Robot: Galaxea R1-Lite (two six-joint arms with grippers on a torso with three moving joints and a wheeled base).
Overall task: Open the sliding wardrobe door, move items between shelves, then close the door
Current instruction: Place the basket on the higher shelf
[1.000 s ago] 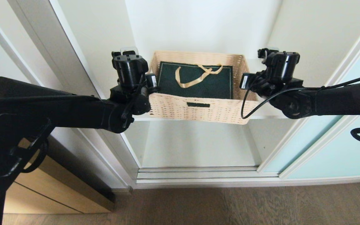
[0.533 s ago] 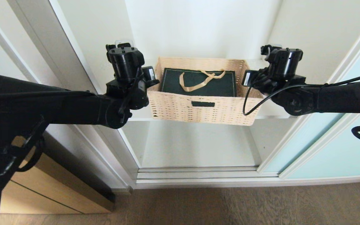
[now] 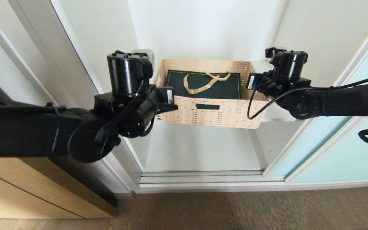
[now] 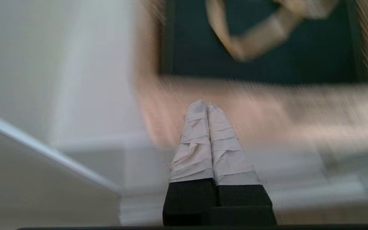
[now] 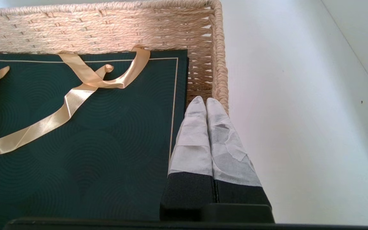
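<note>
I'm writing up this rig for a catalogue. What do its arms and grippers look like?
Both arms are matte black with cylindrical wrist housings. The left arm has cable looped at its joint; the right arm trails a black cable. Small white labels sit by the wrists. The left gripper and right gripper have black fingers wrapped in pale grey tape.

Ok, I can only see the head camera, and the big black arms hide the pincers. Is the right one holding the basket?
Observer: No. The right wrist view shows the right pincer shut with nothing between its fingers. Its tips are beside the basket's side wall.
Operator: And the left one?
Observer: The left pincer is shut too and empty. It points at the basket's front wall, near a corner.
Operator: Is the bag just plain green?
Observer: Up close, the green bag has faint circular swirls all over it.
</note>
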